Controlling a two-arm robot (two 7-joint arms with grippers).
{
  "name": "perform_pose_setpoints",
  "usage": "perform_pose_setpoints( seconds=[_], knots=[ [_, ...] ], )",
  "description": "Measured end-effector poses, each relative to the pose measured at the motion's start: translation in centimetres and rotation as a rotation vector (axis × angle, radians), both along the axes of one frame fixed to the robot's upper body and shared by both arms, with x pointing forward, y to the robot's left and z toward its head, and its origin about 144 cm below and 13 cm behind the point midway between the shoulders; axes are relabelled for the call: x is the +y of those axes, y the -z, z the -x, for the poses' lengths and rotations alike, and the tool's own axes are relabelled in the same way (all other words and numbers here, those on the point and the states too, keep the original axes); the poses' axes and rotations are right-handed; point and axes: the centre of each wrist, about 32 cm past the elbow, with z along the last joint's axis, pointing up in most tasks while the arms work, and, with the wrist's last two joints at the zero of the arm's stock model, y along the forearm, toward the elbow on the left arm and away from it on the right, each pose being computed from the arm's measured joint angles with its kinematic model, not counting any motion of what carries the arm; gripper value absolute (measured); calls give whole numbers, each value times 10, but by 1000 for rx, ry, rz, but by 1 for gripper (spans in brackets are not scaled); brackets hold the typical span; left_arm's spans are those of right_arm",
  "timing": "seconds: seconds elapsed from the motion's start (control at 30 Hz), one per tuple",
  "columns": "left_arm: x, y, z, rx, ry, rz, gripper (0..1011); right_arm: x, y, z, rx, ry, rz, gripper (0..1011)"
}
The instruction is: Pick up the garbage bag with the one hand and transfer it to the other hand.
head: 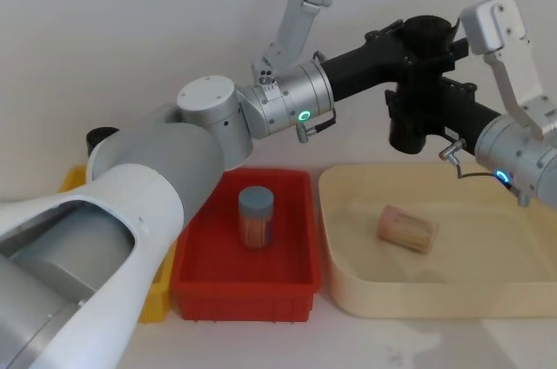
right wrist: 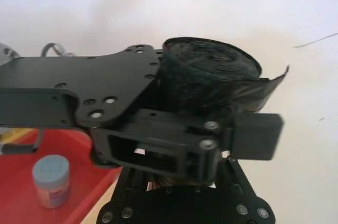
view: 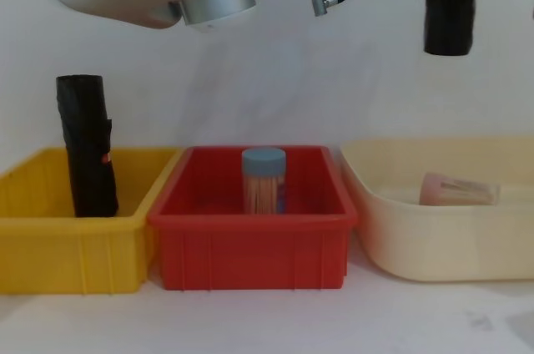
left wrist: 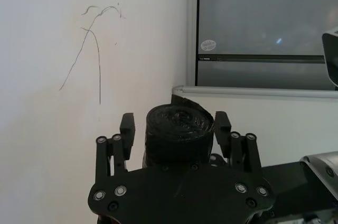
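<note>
Garbage bag (head: pixel 416 90) upper right of head view, held upright mid-air, clamped by right gripper (head: pixel 416 110) alone. Pickup done; left release under way.

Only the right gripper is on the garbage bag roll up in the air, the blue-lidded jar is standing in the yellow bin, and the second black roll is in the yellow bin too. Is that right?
One thing is wrong: the blue-lidded jar stands in the red bin, not the yellow one, as the head and chest views show. The rest holds: only the right gripper holds the garbage bag in the air, and the second black roll stands in the yellow bin.
</note>
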Motion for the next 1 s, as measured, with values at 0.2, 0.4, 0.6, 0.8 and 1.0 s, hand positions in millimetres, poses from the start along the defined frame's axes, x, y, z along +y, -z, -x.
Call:
perform_pose_setpoints(
  seconds=[0.2,0.4,0.6,0.8,1.0],
  knots=[
    [0,0,0,0,0,0,1002,-4,-2,1,-14,52,5,494],
    [0,0,0,0,0,0,1002,-10,-4,1,-35,135,13,494],
    [0,0,0,0,0,0,1002,-14,-7,-1,-50,208,24,494],
    [0,0,0,0,0,0,1002,-20,-10,-5,-67,286,37,655],
    [0,0,0,0,0,0,1002,-23,-11,-7,-75,322,43,815]
  ],
)
